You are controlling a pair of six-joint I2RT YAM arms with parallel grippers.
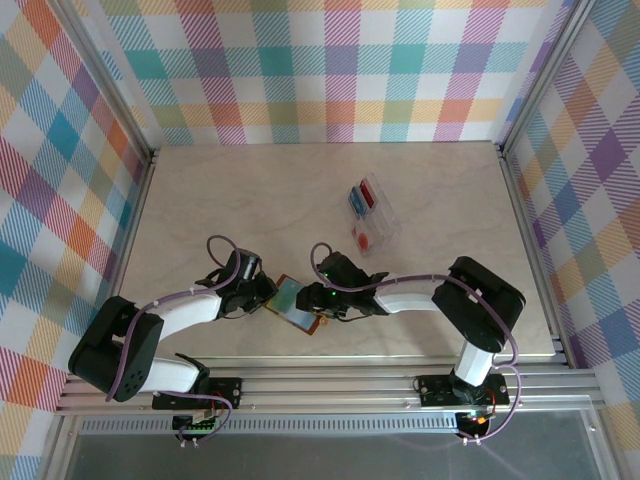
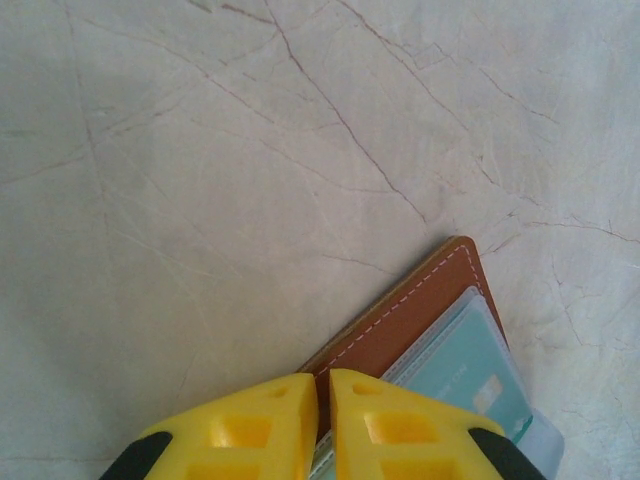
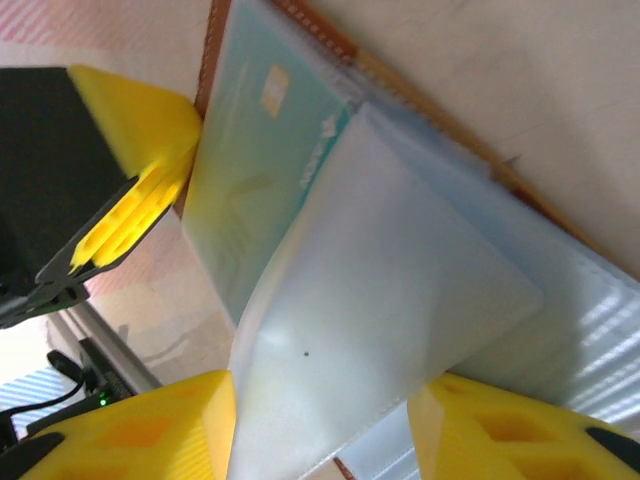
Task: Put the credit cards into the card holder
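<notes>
One open brown card holder (image 2: pixel 400 320), teal card (image 2: pixel 465 370) inside.

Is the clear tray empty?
No, the clear tray holds red and blue credit cards in the top view.
</notes>
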